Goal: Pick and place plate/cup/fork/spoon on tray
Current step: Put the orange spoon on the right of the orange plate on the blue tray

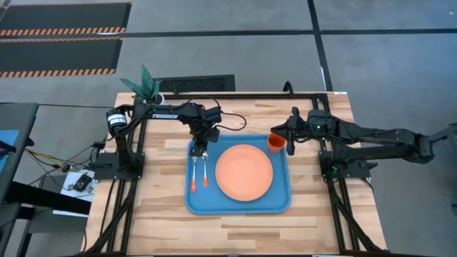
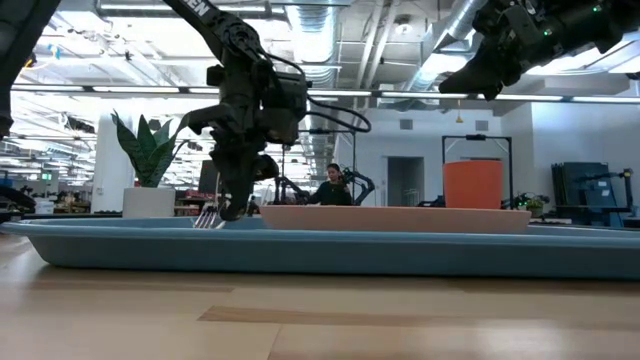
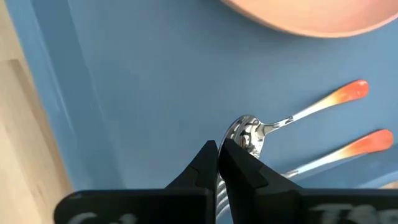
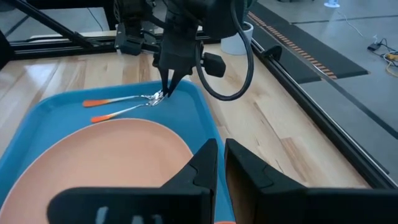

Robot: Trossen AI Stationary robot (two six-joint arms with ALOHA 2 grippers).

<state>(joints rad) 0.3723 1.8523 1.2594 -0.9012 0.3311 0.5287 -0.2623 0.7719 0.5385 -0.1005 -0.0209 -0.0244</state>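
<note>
The blue tray (image 1: 239, 203) lies in the middle of the table. On it rest the salmon plate (image 1: 244, 172), the orange cup (image 1: 277, 141) upright in its far right corner, and the spoon (image 3: 292, 118) and fork (image 3: 348, 149) side by side left of the plate, handles toward the near edge. My left gripper (image 3: 219, 150) is shut and points steeply down at the spoon's bowl (image 3: 247, 134) and the fork's tines (image 2: 207, 216). My right gripper (image 4: 221, 155) hangs slightly open above the tray's far right corner by the cup, holding nothing. My left gripper comes from above with its shut fingertips right beside the spoon's bowl (image 3: 239, 138), over the utensils' metal ends. I cannot tell whether the tips touch the spoon or the fork. Both utensils lie flat on the tray floor.
A white pot with a green plant (image 1: 150, 87) stands at the table's far left corner. Bare wooden table (image 1: 235, 232) runs along the near side of the tray. A person (image 2: 330, 188) sits in the room far behind the table.
</note>
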